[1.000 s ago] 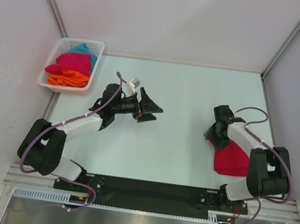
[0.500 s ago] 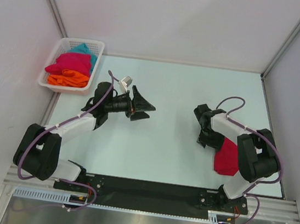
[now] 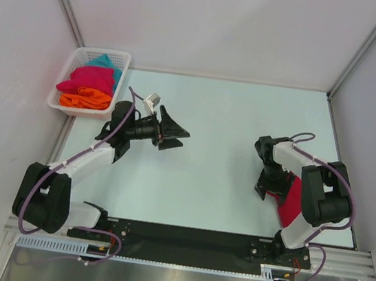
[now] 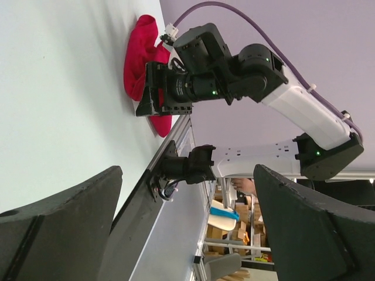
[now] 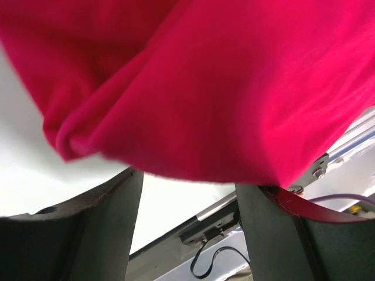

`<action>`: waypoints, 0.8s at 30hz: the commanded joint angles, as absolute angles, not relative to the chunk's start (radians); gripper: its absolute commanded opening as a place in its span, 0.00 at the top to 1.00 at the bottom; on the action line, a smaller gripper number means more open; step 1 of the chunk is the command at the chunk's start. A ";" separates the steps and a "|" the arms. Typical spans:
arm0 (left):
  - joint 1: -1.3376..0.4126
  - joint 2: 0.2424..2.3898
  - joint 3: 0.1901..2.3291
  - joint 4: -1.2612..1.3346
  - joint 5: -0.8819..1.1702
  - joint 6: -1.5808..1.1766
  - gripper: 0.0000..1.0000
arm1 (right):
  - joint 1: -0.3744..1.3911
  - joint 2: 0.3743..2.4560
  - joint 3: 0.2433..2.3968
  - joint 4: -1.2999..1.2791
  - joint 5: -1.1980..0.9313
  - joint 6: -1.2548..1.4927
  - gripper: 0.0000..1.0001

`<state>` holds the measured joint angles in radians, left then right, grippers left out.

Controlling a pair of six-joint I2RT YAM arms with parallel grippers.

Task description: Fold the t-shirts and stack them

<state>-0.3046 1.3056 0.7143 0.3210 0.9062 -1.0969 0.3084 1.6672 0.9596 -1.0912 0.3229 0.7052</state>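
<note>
Over the right fingers (image 5: 88, 234), crimson t-shirt (image 5: 205, 88) seemingly drapes.

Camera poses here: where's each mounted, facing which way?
Top external: above, behind the bases, looking down on the table; both arms show, left hand open, right hand at the crimson shirt.
Left wrist: on the left arm, facing across the table toward the right arm; own fingers frame the bottom.
Right wrist: close against the shirt; own fingers below.
Shared: top and left wrist both show the right hand at the shirt.
</note>
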 commanded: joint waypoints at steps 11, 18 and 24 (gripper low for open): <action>-0.259 1.183 0.729 0.216 0.950 -1.016 0.00 | 0.014 1.749 1.077 -1.055 0.419 0.540 0.30; -0.256 1.173 0.727 0.206 0.934 -1.015 0.00 | -0.150 1.789 1.132 -0.994 0.368 0.488 0.30; -0.256 1.180 0.727 0.204 0.930 -1.015 0.01 | -0.267 1.847 1.195 -0.956 0.324 0.459 0.30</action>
<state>-0.2657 1.2057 0.7143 0.1955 0.9234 -1.0447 -0.1970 1.8069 1.1370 -1.0088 0.3500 0.4950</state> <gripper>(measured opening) 0.994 0.695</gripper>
